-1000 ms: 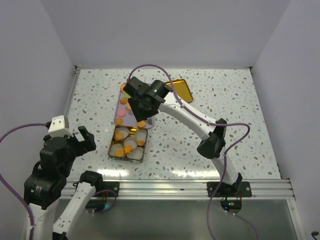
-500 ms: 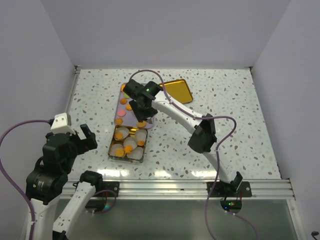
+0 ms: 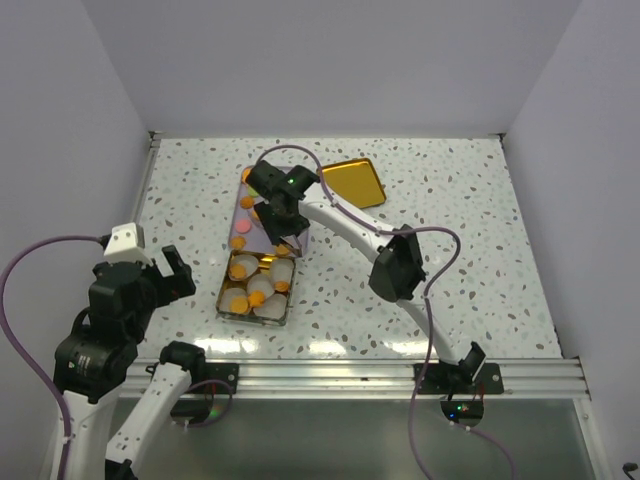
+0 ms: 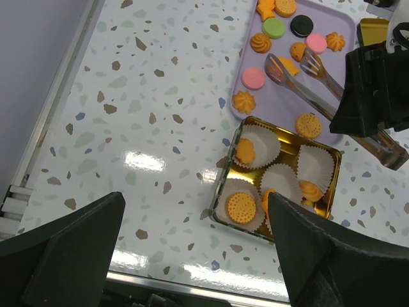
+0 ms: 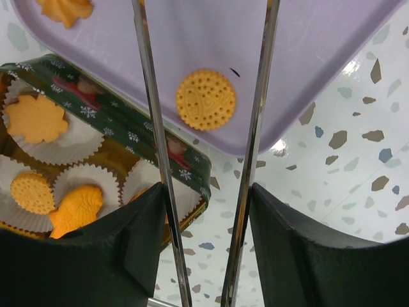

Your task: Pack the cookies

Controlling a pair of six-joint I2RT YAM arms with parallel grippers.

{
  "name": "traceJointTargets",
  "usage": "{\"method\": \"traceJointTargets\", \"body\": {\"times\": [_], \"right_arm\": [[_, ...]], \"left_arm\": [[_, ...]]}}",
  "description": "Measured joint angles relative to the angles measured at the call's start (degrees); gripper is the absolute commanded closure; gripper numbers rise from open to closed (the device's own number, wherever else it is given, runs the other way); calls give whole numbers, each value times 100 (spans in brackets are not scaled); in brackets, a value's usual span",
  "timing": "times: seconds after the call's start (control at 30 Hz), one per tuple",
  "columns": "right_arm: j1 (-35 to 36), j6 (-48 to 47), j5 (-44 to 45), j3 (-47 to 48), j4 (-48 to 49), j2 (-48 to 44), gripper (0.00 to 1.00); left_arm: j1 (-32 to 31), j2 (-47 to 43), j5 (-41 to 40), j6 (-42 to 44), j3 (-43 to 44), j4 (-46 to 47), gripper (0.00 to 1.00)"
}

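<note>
Speckled table (image 3: pixel 480 230) under both arms. Lavender tray (image 5: pixel 204 32) sits straight ahead of my right gripper (image 5: pixel 206 204), with its corner just past the fingertips. Gold tin (image 5: pixel 137 128) is just beside the tray's edge, to the left of the right fingers. From my left gripper (image 4: pixel 195 199) the tin is ahead and to the right, well apart. Gold lid (image 3: pixel 355 182) lies near the right gripper, on the side of the tray away from the left fingers.

Right fingers are clamped on metal tongs (image 5: pixel 255 128), both tong arms running out between the pads and spread over the tray. Left fingers are wide apart with nothing between them.

White paper cups (image 4: pixel 284 180) line the tin. Cookies (image 4: pixel 254 78): most are loose on the tray (orange, pink, green, black), and several are already in cups. One round cookie (image 5: pixel 206 99) lies on the tray between the tong arms, just ahead of the right fingers. Can't tell if the tong tips touch the tray.
</note>
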Motion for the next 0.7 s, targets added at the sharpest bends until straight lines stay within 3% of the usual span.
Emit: {"method": "traceJointTargets", "body": {"times": [0.27,0.53,0.7], "right_arm": [[-118,-59,-151,35,170,251,45],[-166,-155,-173,46,162,315,65],[-166,-166,-184,-175,168,286,70]], "left_arm": [[0,55,-74,-20,0,0,0],[0,57,-184,-26,0,0,0],[0,52,-216,-33,0,0,0]]}}
